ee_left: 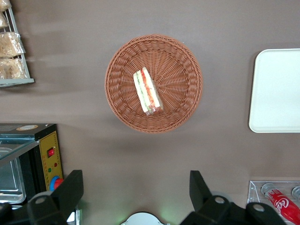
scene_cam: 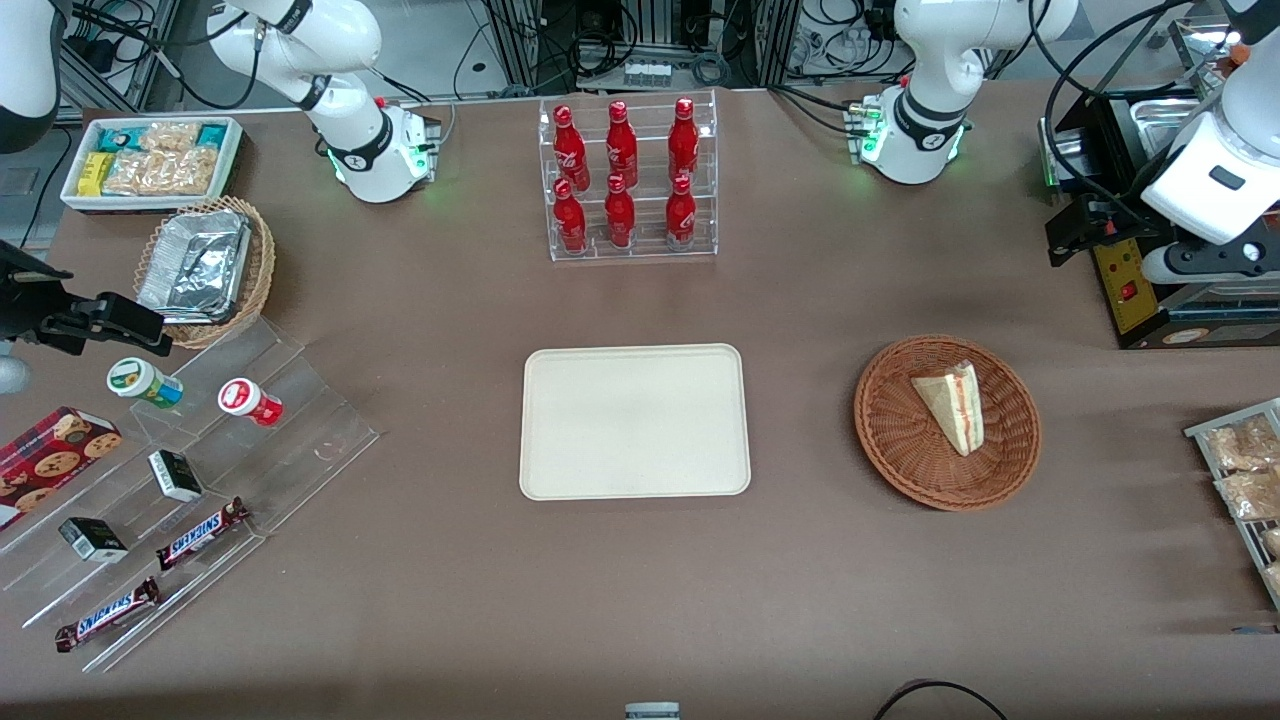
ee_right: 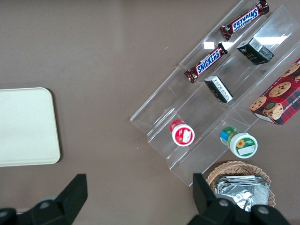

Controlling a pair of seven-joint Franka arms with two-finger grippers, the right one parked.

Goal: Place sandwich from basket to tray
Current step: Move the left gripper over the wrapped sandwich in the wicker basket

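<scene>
Sandwich (ee_left: 147, 91) in basket (ee_left: 180, 56) | tray (scene_cam: 634, 421) bare | gripper (ee_left: 136, 187) open above table

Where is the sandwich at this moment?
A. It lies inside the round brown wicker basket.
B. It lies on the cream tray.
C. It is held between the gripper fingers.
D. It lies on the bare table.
A: the sandwich lies in the basket, the tray holds nothing, and the gripper hangs open above the table, apart from the basket.

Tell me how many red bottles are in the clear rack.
6: three on the rack's upper step, three lower, nearer the camera. None looks hidden.
</scene>
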